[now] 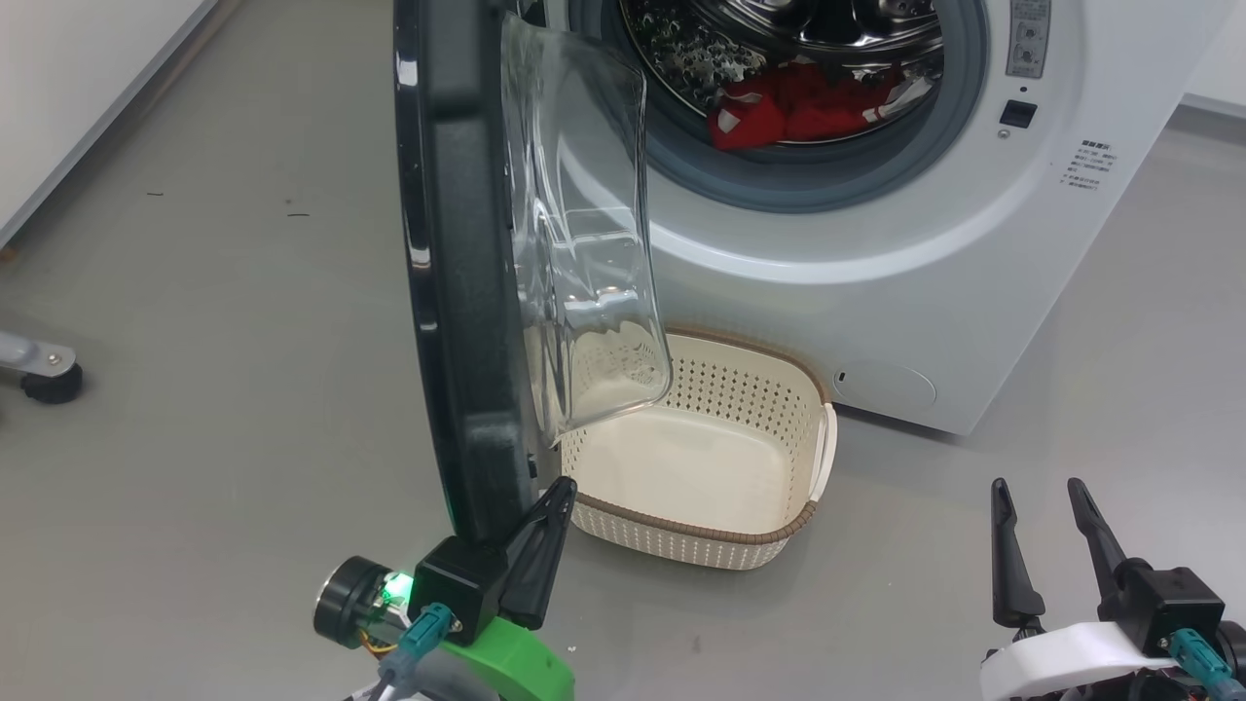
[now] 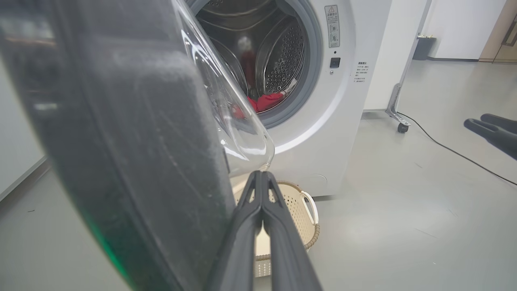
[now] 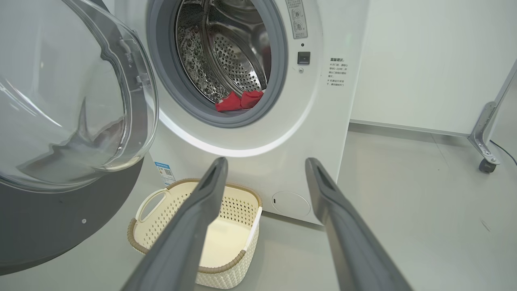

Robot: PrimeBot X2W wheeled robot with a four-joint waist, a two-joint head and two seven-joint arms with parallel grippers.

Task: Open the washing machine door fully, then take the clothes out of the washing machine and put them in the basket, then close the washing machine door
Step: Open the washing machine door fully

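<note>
Door-opening step: my left hand (image 1: 557,492), pinched shut, is pushing the washing machine door (image 1: 458,292) wider; my right hand (image 1: 1038,487), spread wide, is waiting for the clothes (image 1: 788,112).

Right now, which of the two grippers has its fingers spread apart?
The right gripper: its fingers stand wide apart, nothing between them. The left gripper has its fingers pressed together, beside the washing machine door.

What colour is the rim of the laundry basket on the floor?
The basket rim is brown with a woven look; it shows best in the right wrist view.
</note>
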